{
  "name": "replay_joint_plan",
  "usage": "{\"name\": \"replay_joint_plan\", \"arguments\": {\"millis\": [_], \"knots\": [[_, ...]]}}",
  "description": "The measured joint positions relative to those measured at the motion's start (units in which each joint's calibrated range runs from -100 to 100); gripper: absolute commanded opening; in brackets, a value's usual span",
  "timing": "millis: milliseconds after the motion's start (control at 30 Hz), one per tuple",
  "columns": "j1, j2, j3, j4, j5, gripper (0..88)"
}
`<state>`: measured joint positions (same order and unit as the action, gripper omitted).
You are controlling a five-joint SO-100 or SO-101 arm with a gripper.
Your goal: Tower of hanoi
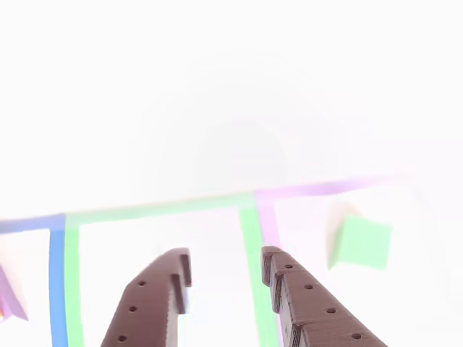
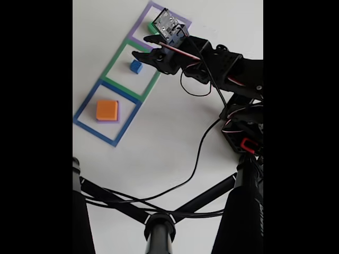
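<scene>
Hand [image 1: 224, 264] spread wide and empty; one orange cube [image 2: 107, 109] on one purple [image 2: 117, 117], one blue [image 2: 136, 66], one green [image 1: 362, 243]

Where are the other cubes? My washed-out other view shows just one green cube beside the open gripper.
Observer: In the fixed view, a blue cube sits alone inside the green square.
Operator: Any orange one?
Observer: Yes, an orange cube is stacked on a purple cube inside the blue square.
Operator: Is the gripper near those?
Observer: The gripper is close to the blue cube, by the green square's top edge in that view, and well away from the stack.
</scene>
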<state>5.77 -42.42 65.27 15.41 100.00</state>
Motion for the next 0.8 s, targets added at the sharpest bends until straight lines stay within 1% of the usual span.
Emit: {"name": "replay_joint_plan", "arguments": {"millis": [100, 167, 200, 333, 467, 600, 633, 667, 767, 800], "knots": [[2.54, -3.29, -12.18, 23.03, 0.0, 0.1], [3.03, -3.8, -20.45, 35.15, 0.0, 0.1], [3.93, -3.8, -24.37, 40.69, 0.0, 0.1], [8.02, -3.8, -38.21, 57.3, 0.0, 0.1], [11.71, -2.95, -50.65, 69.74, 0.0, 0.1], [12.69, -1.18, -60.14, 77.85, 0.0, 0.5], [13.1, -1.1, -61.18, 78.81, 0.0, 2.4], [13.67, -1.1, -61.88, 79.45, 0.0, 8.2], [14.98, -1.1, -62.14, 79.94, 0.0, 20.2], [15.55, -1.1, -61.44, 79.53, 0.0, 22.8]]}}
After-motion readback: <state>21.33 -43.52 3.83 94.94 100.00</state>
